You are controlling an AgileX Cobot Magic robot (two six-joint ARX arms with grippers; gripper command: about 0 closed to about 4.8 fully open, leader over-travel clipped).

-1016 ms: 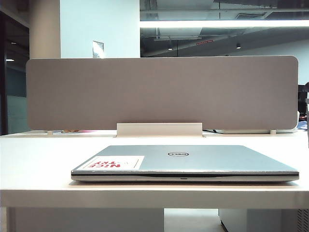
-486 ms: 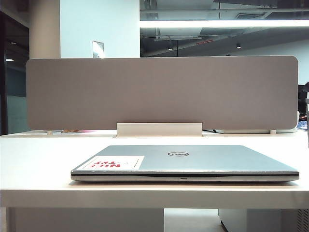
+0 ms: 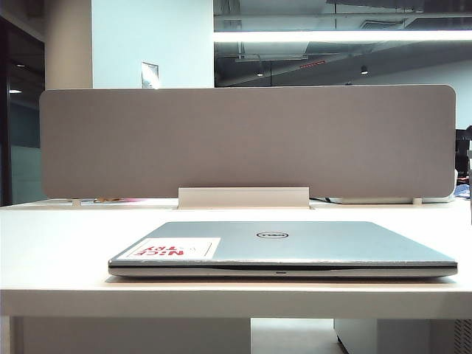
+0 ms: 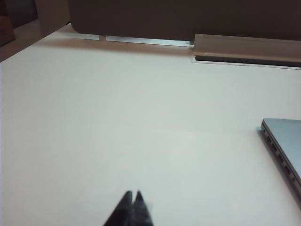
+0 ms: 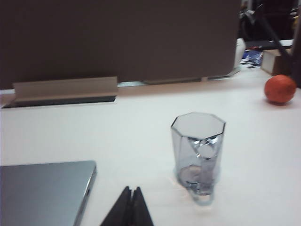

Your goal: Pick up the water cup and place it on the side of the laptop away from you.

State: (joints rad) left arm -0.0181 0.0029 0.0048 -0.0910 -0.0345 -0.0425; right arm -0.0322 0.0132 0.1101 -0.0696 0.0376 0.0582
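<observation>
Cup waiting beside the laptop, 2 grippers clenched and empty
The water cup (image 5: 197, 153) stands upright right of the closed laptop (image 5: 44, 190); right gripper (image 5: 131, 190) nearest, so likely the picker; left gripper (image 4: 133, 195) idles over bare table (image 4: 117, 117)

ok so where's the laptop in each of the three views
Exterior view: laptop lies closed, centre of the white table.
Left wrist view: only its corner at the picture's edge, beyond the shut left gripper.
Right wrist view: its corner, beside the shut right gripper.
Shared landmark: the grey divider panel.
</observation>
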